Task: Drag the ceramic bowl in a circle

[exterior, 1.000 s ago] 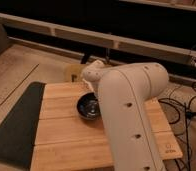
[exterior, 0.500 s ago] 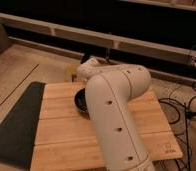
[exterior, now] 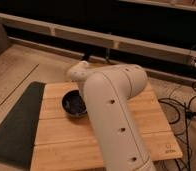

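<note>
The ceramic bowl [exterior: 73, 104] is small, round, dark and glossy. It sits on the wooden table [exterior: 66, 145], left of centre. My big white arm [exterior: 113, 115] crosses the table from the front right and covers the bowl's right side. Its pale wrist end [exterior: 79, 73] stands just above and behind the bowl. My gripper [exterior: 83, 91] reaches down at the bowl's right rim and is mostly covered by the arm.
A dark mat [exterior: 16, 125] lies along the table's left side. Black cables [exterior: 188, 112] lie on the floor to the right. A dark wall with a pale rail [exterior: 141, 47] runs behind the table.
The bowl has slid a little to the left on the table. The arm has swung left with it and now shows more of the bowl than half a second ago.
</note>
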`<state>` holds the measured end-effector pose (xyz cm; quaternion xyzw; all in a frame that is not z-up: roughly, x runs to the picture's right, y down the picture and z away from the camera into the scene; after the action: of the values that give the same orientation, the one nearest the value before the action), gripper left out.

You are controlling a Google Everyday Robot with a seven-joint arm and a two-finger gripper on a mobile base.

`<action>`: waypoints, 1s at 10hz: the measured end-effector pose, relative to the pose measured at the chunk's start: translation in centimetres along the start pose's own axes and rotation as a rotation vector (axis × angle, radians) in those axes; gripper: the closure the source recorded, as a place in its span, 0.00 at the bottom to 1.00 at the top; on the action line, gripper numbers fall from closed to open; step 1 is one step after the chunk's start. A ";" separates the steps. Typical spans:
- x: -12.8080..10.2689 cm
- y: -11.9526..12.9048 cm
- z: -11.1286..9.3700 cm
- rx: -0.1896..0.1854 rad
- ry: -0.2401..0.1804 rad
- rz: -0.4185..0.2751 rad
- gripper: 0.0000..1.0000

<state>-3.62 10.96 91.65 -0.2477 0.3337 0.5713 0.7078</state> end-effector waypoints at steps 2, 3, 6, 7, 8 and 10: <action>2.8 -0.5 0.4 0.019 0.042 -0.010 1.00; 3.6 -1.9 0.5 0.041 0.055 0.012 1.00; 4.5 -6.8 -0.2 0.131 0.062 0.104 1.00; 4.4 -8.3 -0.6 0.160 0.058 0.131 1.00; 3.9 -9.7 -0.9 0.188 0.054 0.153 1.00; 2.3 -10.9 -1.0 0.221 0.043 0.160 1.00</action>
<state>7.04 9.25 88.96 -0.1529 0.4286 0.5802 0.6755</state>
